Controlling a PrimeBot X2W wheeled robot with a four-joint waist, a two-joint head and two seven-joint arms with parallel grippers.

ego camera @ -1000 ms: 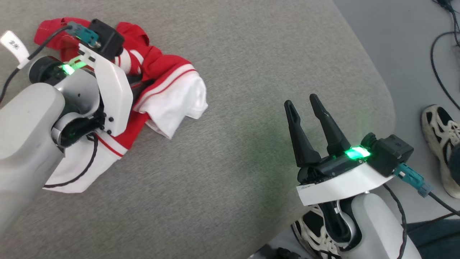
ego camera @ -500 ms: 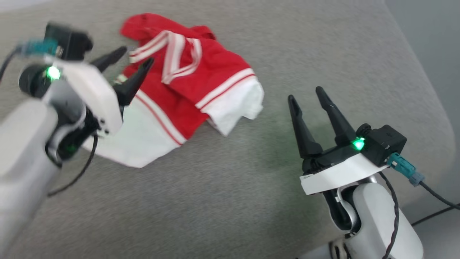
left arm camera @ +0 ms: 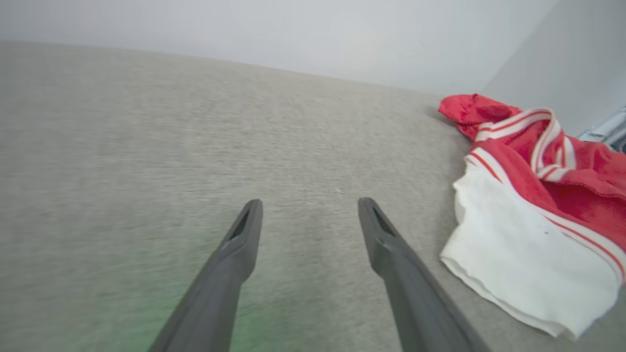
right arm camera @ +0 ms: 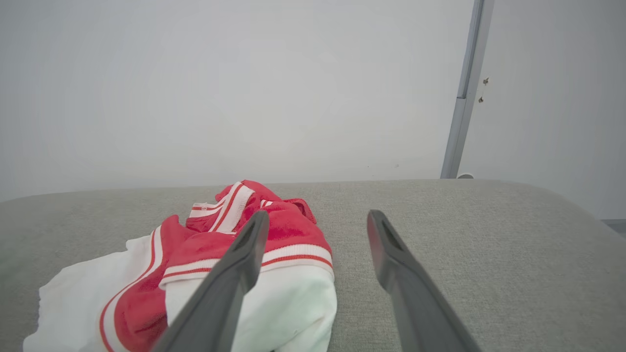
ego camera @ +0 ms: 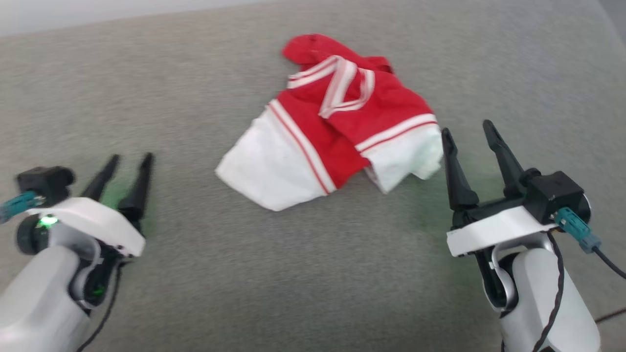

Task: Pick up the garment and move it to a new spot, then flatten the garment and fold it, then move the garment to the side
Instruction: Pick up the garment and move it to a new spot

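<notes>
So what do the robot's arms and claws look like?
The arms are chunky, rounded and pale grey, each with a white plate at the wrist. The left claw and right claw each have two long, pointy black fingers. A black box sits by each wrist, with a teal plug and a thin black cable. A small green light glows on the left wrist.

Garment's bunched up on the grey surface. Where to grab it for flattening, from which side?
Probably the two white sleeve ends: they lie loose at the near edge of the garment, one toward each side. Left gripper takes the wide left sleeve end from the left, right gripper the right sleeve end from the right.
</notes>
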